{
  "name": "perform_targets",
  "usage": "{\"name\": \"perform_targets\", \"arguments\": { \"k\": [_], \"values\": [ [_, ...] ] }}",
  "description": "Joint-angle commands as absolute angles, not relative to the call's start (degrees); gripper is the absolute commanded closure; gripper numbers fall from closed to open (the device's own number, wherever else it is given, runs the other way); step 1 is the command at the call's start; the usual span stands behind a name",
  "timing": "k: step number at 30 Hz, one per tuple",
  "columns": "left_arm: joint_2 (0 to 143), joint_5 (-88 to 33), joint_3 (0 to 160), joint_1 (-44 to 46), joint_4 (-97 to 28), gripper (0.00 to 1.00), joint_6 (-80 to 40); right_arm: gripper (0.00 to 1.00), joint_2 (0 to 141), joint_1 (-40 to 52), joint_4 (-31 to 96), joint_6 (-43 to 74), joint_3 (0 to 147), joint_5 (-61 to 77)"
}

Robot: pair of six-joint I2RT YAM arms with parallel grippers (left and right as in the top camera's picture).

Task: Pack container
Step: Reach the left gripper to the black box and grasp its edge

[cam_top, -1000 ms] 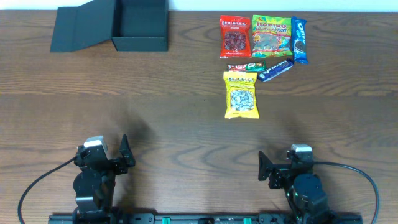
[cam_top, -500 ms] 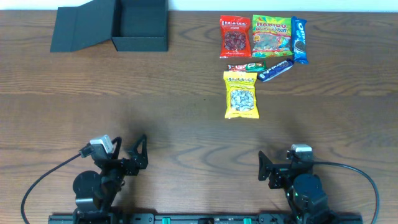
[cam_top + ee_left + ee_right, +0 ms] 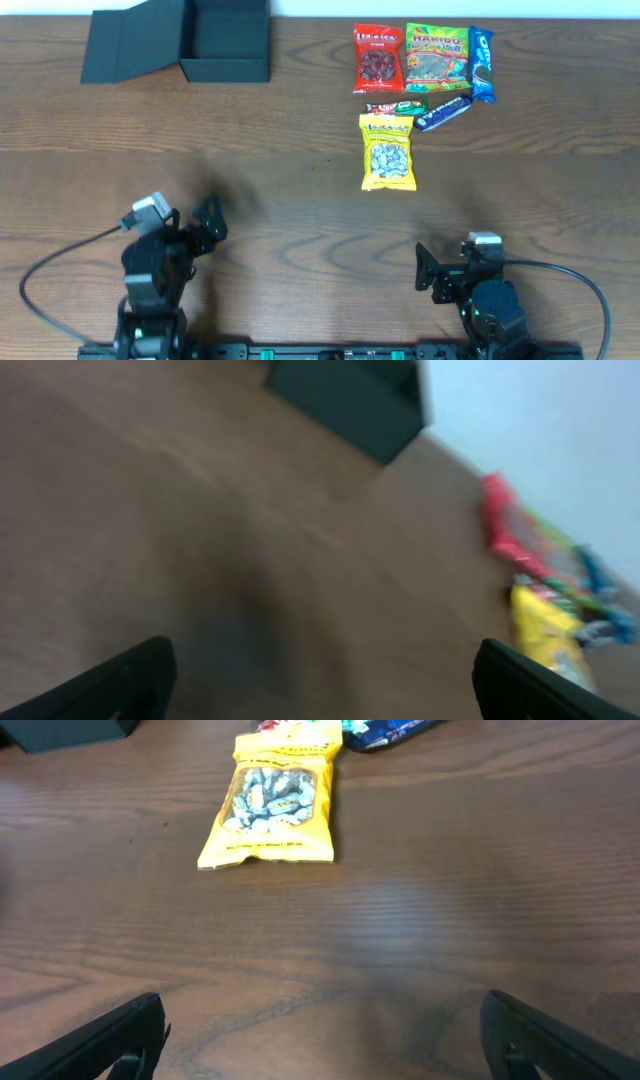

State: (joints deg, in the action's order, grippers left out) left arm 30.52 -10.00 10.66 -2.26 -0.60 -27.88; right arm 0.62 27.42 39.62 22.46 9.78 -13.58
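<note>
Container [image 3: 225,40] sitting open, well ahead of the empty left gripper [image 3: 208,228]

Its mouth is facing up and its flap lid [image 3: 125,45] is lying open to the left, so the long axis is running side to side along the far edge of the table [image 3: 300,220]. The left arm is crouching low, its jaws gaping wide and gripping nothing, with the box almost straight ahead. The right gripper [image 3: 425,268] is sitting low too, spread wide and empty; the container is lying far ahead and off to its left, a yellow packet [image 3: 387,152] ahead of it.
</note>
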Motion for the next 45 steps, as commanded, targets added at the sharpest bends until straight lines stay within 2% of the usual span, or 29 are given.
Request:
{"name": "perform_targets", "arguments": {
  "k": [1,13,25,28,34,45],
  "values": [
    [40.7,-4.8,19.4,-2.6,0.8,0.04,-23.3,0.01,0.3,26.9,39.7,21.6,9.5,-14.6],
    [86.1,-4.1,57.7,-2.5,-0.1,0.04,-7.5,0.01,0.3,26.9,39.7,21.6,9.5,-14.6],
    [119.1,-5.5,99.0,1.2,-12.0,0.05,9.7,0.01,0.3,26.9,39.7,21.6,9.5,-14.6],
    [126.6,-5.4,108.2,2.1,-14.5,0.05,9.8,0.01,0.3,26.9,39.7,21.6,9.5,-14.6],
    [137.2,-6.1,120.1,3.0,-20.6,0.05,6.2,0.01,0.3,26.9,39.7,21.6,9.5,-14.6],
    [138.4,-7.1,120.5,4.5,-31.5,0.05,5.6,0.01,0.3,26.9,39.7,21.6,9.5,-14.6]
  ]
}}
